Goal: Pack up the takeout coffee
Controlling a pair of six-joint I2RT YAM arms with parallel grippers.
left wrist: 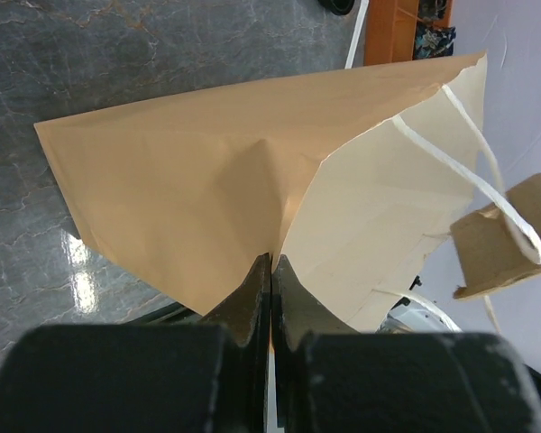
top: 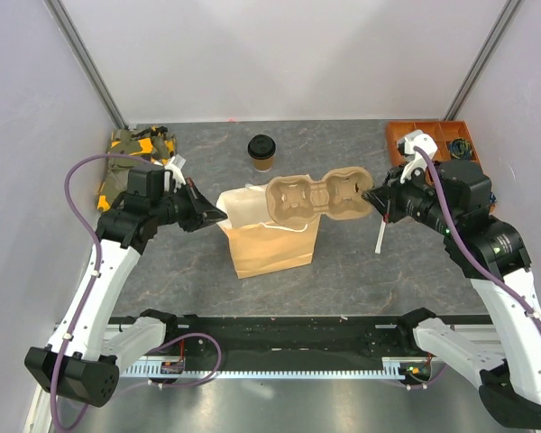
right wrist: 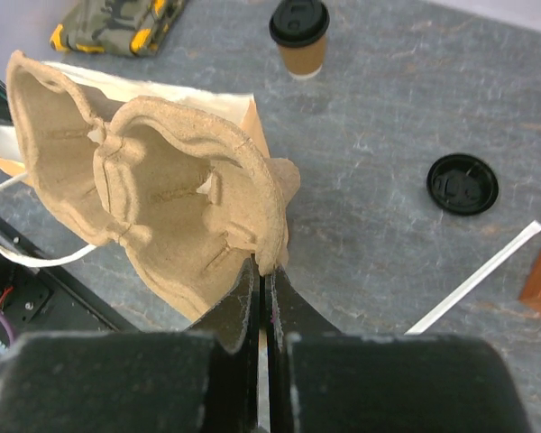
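— Where's the coffee cup (top: 261, 153)?

— Standing upright on the desk (top: 180, 271), black lid on, behind the paper bag (top: 270, 248) and apart from it. Nothing is touching it.

— And the left jaws?

— Pressed fully together on the edge of the bag at its open mouth. The wrist view shows the brown outside on one side of the pinch and the pale inside on the other, with a white handle (left wrist: 473, 171) looping off to the right.

— The right jaws?

— Also squeezed tight, on the rim of the cup carrier (top: 316, 198). The carrier is up off the desk and roughly level, both pockets empty. From above it overlaps the bag's mouth; I can't tell whether the two touch.

— Anything else around?

— A loose black lid (right wrist: 463, 183) lies flat on the desk near a white stick (right wrist: 478, 280). An orange tray (top: 433, 140) sits in the far right corner, and a camouflage cloth (top: 140, 144) in the far left.
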